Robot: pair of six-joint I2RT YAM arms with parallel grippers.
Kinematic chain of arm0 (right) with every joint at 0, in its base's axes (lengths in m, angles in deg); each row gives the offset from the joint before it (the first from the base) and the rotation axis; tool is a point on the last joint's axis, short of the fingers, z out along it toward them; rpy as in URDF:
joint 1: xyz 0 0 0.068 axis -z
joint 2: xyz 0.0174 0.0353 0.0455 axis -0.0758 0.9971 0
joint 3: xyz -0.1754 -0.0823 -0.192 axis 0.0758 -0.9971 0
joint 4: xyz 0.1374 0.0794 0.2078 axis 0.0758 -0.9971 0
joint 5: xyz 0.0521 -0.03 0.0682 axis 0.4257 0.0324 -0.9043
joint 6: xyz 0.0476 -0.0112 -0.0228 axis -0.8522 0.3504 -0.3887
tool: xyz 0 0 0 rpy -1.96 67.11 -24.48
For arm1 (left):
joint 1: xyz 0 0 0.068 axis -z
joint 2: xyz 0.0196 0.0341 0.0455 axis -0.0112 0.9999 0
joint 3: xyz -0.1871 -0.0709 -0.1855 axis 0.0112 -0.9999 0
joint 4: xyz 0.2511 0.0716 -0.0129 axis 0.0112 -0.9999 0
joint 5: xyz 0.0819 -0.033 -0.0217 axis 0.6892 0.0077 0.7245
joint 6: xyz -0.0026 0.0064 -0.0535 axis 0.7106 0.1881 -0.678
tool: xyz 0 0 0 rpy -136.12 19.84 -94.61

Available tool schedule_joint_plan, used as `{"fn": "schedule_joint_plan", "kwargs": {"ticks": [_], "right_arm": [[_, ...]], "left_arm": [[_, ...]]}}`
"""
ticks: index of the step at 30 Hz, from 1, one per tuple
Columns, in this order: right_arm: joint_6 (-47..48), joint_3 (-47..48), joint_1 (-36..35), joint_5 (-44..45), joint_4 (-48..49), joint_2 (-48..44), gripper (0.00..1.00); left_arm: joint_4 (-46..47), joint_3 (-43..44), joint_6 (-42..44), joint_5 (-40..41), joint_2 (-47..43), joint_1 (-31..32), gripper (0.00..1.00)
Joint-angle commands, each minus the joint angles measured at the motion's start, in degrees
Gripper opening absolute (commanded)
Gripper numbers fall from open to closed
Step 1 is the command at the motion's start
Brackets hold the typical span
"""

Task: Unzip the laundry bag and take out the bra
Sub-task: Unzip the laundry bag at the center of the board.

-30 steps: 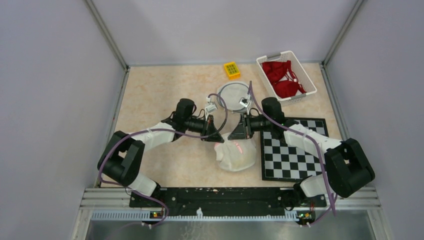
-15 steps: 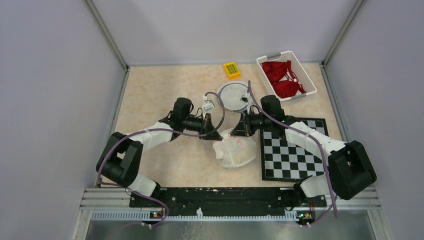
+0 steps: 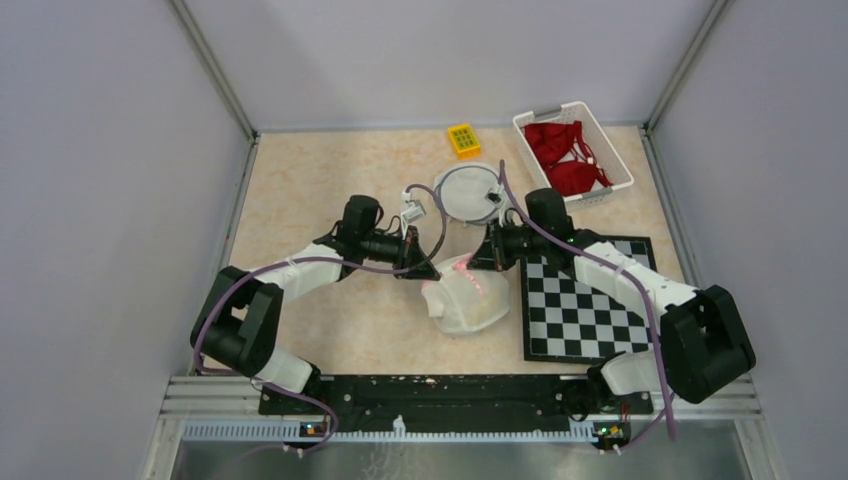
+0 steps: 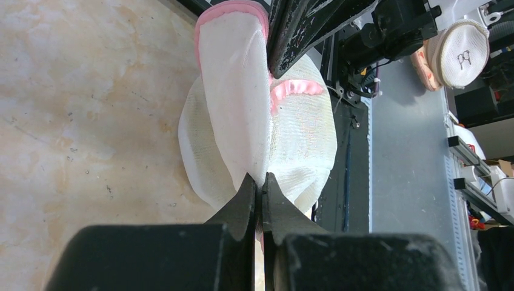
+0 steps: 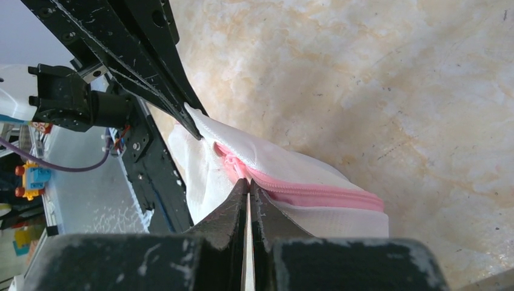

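Observation:
The white mesh laundry bag (image 3: 466,303) lies between my two arms, its pink zipper (image 5: 315,195) still closed along the top edge. My left gripper (image 4: 260,179) is shut on a fold of the bag's mesh (image 4: 237,103) at its left corner, seen from above as the left gripper (image 3: 427,271). My right gripper (image 5: 248,183) is shut on the pink zipper pull at the left end of the zipper; from above the right gripper (image 3: 480,262) sits at the bag's far edge. The bra is hidden inside the bag.
A white basket (image 3: 604,131) holding red garments stands at the back right. A round white mesh item (image 3: 466,190) and a yellow block (image 3: 463,140) lie behind the grippers. A checkerboard (image 3: 585,300) lies right of the bag.
My right gripper's jaws have closed on the zipper pull. Both grippers and the bag have shifted slightly away from the arm bases.

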Motion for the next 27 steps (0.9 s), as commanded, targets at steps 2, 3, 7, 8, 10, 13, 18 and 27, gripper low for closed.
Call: {"fn": "schedule_joint_plan", "kwargs": {"ticks": [2, 3, 7, 8, 10, 13, 18, 27], "right_arm": [[1.34, 1.64, 1.79, -1.67, 0.24, -1.59, 0.0], [1.01, 1.48, 1.69, -4.21, 1.24, -1.27, 0.0], [-0.97, 2.58, 0.91, -11.13, 2.52, 2.21, 0.02], [-1.63, 2.67, 0.83, -11.63, 3.15, 2.78, 0.05], [-2.89, 2.71, 0.64, -11.74, 4.64, 3.42, 0.13], [-3.43, 3.33, 0.13, -11.71, 5.23, 3.86, 0.23], [-4.36, 3.69, -0.05, -12.0, 5.94, 4.48, 0.34], [-4.4, 5.02, -1.11, -11.04, 6.49, 5.62, 0.34]], "left_arm": [[-1.83, 0.66, 3.71, -1.34, -2.82, -0.55, 0.0], [-2.13, 0.93, 4.25, -1.19, -3.07, -0.58, 0.0], [-3.01, 2.23, 5.02, -1.8, -3.3, -0.09, 0.0], [-3.09, 2.54, 5.05, -1.94, -3.2, 0.09, 0.0], [-3.31, 2.98, 5.22, -2.14, -3.14, 0.48, 0.0], [-3.49, 3.18, 5.31, -2.13, -3.25, 0.74, 0.0], [-3.45, 3.23, 5.49, -2.05, -3.38, 0.87, 0.0], [-5.51, 4.82, 8.88, -1.61, -2.7, 2.45, 0.0]]}}
